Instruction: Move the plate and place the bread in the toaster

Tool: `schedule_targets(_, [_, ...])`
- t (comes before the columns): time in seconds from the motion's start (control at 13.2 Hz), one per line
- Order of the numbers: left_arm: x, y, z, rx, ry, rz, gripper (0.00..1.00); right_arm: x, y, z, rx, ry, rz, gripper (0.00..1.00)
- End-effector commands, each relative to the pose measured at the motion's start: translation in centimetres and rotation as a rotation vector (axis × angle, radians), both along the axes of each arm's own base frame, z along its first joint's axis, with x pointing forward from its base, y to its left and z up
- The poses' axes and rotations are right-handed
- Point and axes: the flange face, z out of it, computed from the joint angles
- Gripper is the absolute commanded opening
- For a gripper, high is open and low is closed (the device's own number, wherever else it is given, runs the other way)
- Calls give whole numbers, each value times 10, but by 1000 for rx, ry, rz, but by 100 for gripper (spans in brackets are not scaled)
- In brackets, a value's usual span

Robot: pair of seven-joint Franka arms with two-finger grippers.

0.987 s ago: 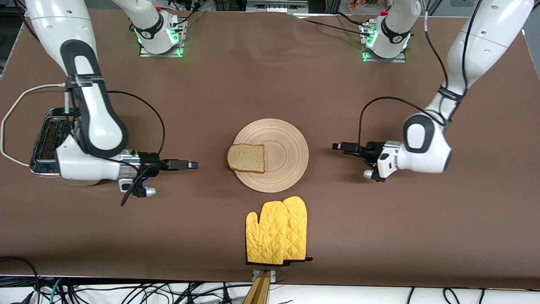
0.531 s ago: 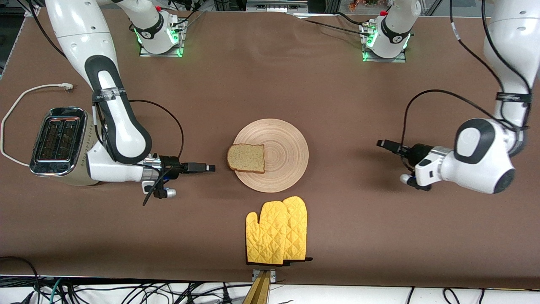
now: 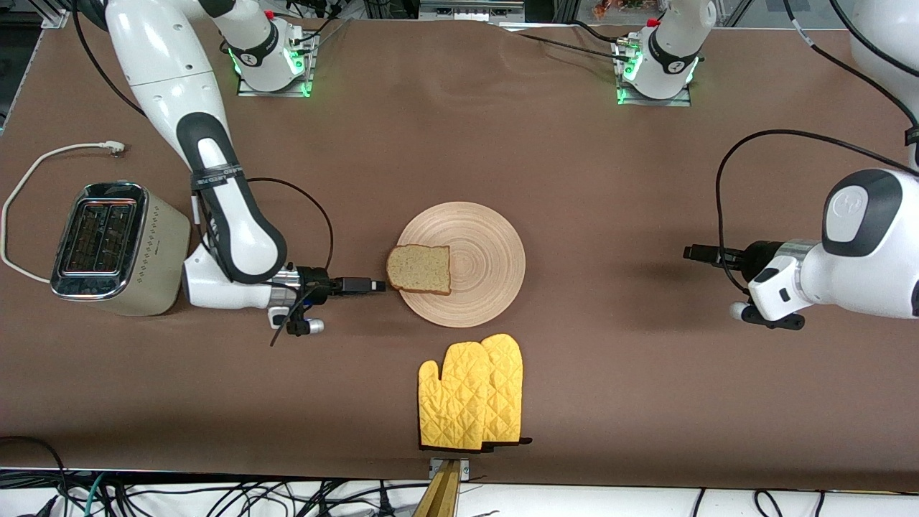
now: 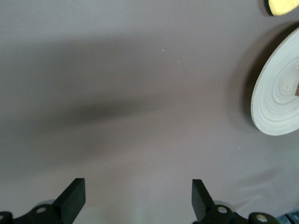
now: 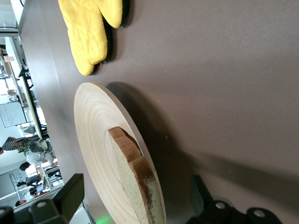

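Right gripper, fingers spread, has closed in beside the bread on the plate (wrist view shows the crust). Left gripper, also spread, has retreated.

Brown-covered table, cables along its edge

Both arms have glossy white shells with black joint bands and loose black cables looping to the wrists. Silver collars precede each black tool: right tool, left tool. Bases glow green with red buttons.
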Motion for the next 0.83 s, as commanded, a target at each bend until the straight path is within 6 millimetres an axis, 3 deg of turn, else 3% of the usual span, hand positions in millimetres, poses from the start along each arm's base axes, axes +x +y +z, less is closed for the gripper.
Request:
schedule_targets(0.0, [-5,8,52,87,-77,14,100,0,7,-9,24,-21,-2,100])
schedule_targets(0.08, [-2,14,74,152,-124,22,100,-2,10,-12,30,-16,-4,100])
schedule_targets(0.23, [-5,5,105,273,-162,135,100,-4,17,-14,21,-20,-1,100])
schedule_targets(0.53, [-32,-25,147,304,-212,166,100,-11,31,-16,29,-11,21,100])
schedule_targets(0.76, [-44,-22,179,261,-273,229,100,-18,31,-19,30,8,29,100])
